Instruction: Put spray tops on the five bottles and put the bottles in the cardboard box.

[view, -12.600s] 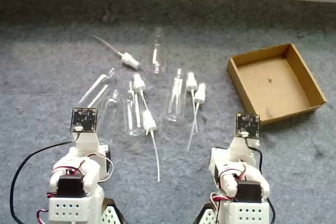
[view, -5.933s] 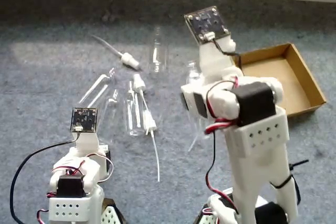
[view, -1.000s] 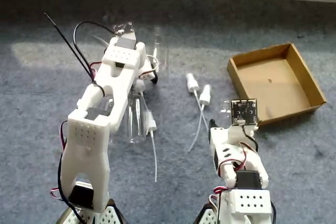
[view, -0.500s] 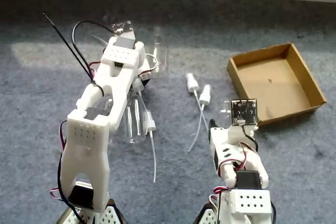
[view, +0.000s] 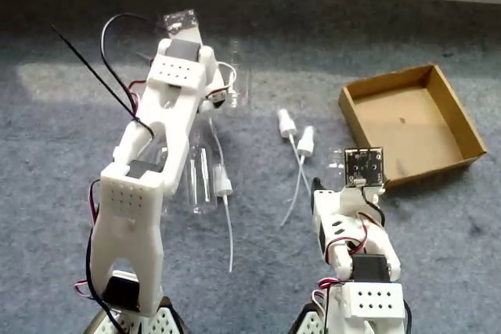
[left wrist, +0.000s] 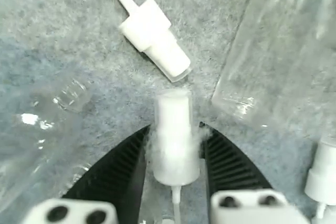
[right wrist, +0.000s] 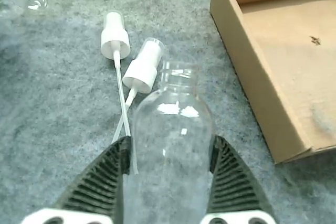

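My left fingers [left wrist: 137,148] went slightly forward, pinching a spray top [left wrist: 173,135]; right fingers [right wrist: 116,161] pinched a bottle [right wrist: 170,156] near the cardboard box [right wrist: 231,51] edge.

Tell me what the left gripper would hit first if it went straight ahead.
Most likely the loose spray top lying just ahead of the left gripper and the held top. Its height is unclear, so it might pass over.
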